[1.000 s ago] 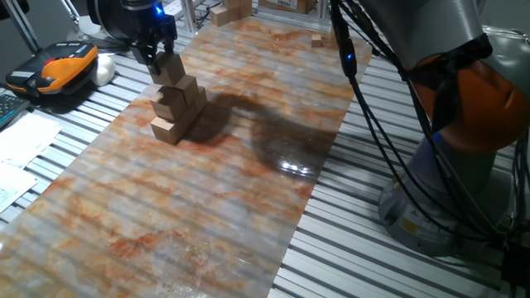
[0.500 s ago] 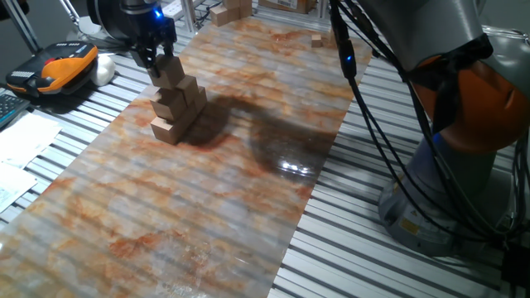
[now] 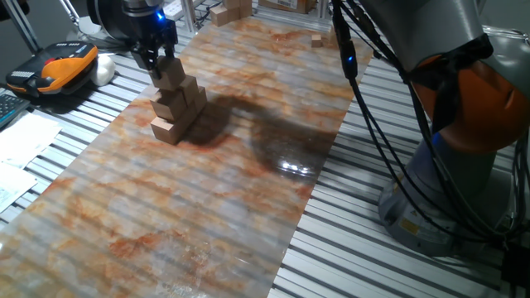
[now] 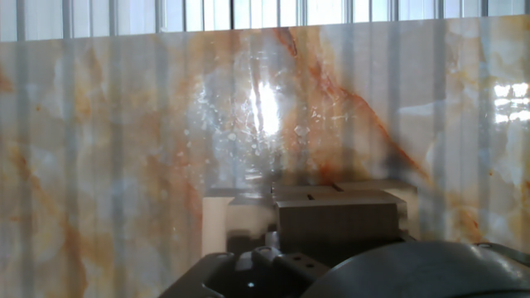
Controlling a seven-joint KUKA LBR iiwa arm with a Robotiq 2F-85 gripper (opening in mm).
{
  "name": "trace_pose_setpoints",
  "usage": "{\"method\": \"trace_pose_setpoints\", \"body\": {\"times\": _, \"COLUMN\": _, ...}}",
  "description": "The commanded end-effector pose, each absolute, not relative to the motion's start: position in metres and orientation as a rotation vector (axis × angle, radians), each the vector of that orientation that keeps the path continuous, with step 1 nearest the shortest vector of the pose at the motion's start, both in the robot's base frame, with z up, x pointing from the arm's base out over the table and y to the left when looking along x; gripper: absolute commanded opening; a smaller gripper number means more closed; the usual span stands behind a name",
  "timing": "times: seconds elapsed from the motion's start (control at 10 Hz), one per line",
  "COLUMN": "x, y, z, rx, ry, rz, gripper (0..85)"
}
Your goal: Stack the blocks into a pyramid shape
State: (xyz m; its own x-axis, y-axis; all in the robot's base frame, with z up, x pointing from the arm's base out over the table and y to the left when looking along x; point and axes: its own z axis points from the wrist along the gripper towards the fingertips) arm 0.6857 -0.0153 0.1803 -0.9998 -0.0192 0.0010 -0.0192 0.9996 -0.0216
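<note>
Far left in the fixed view: an orange-and-black device (image 3: 60, 68) on the slatted table (image 3: 389, 265), white papers (image 3: 21, 157) below it. Next, the gripper (image 3: 160, 58), fingers closed on the top block (image 3: 172, 73) of a pyramid of blocks (image 3: 176, 106) standing on the marbled sheet (image 3: 215, 199); lower blocks touching, stepped upward in tiers. Further right, a dark shadow and bright glare on the sheet, small wooden pieces (image 3: 318, 39) near the far edge. Far right, the arm's base (image 3: 451, 165) with black cables (image 3: 381, 124). Hand view: top block (image 4: 335, 219) just ahead of the hand, lower blocks partly hidden behind.
</note>
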Motion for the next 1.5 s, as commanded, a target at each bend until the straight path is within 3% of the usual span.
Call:
{"method": "trace_pose_setpoints", "body": {"times": 0.0, "x": 0.6856, "y": -0.0153, "z": 0.1799, "rx": 0.03, "ry": -3.142, "rz": 0.034, "gripper": 0.0}}
{"method": "trace_pose_setpoints", "body": {"times": 1.1, "x": 0.6844, "y": -0.0135, "z": 0.1744, "rx": 0.052, "ry": -3.148, "rz": 0.005, "gripper": 0.0}}
{"method": "trace_pose_setpoints", "body": {"times": 1.2, "x": 0.6842, "y": -0.0131, "z": 0.1745, "rx": 0.04, "ry": -3.151, "rz": 0.002, "gripper": 17.0}}
{"method": "trace_pose_setpoints", "body": {"times": 1.3, "x": 0.6841, "y": -0.0128, "z": 0.1747, "rx": 0.027, "ry": -3.156, "rz": 0.01, "gripper": 17.0}}
{"method": "trace_pose_setpoints", "body": {"times": 1.4, "x": 0.6838, "y": -0.0123, "z": 0.1748, "rx": 0.01, "ry": -3.16, "rz": 0.014, "gripper": 34.0}}
